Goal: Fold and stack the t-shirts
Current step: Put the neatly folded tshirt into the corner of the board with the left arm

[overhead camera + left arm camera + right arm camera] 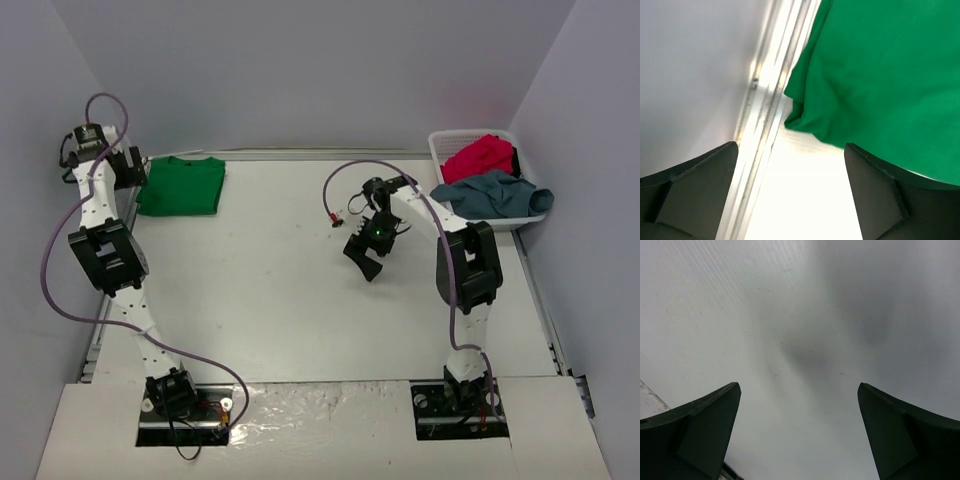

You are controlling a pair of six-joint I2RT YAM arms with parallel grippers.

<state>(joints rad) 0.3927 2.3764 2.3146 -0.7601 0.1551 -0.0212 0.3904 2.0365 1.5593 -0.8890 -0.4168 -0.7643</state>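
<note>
All three t-shirts are soft, light cloth that will sag and bunch as soon as I lift them. I plan to pinch at a hem or shoulder seam and drag flat, not scoop from the middle.

The red t-shirt [482, 157] sits heaped inside the white basket [445, 140]. The grey-blue t-shirt [495, 192] is draped over the basket's near rim and spills out of it. The green t-shirt [181, 186] lies well apart from the basket, across the table [280, 300] at the opposite far corner, and looks like a neat folded rectangle.

The left gripper [790, 145] hangs over the green shirt's edge farthest from the basket. Its jaws are spread wide with nothing between them, though I cannot tell whether one finger [875, 190] brushes the cloth. The right gripper [365, 258] hovers over bare table between the basket and the green shirt, nearer the basket. Its jaws are fully apart and empty.
</note>
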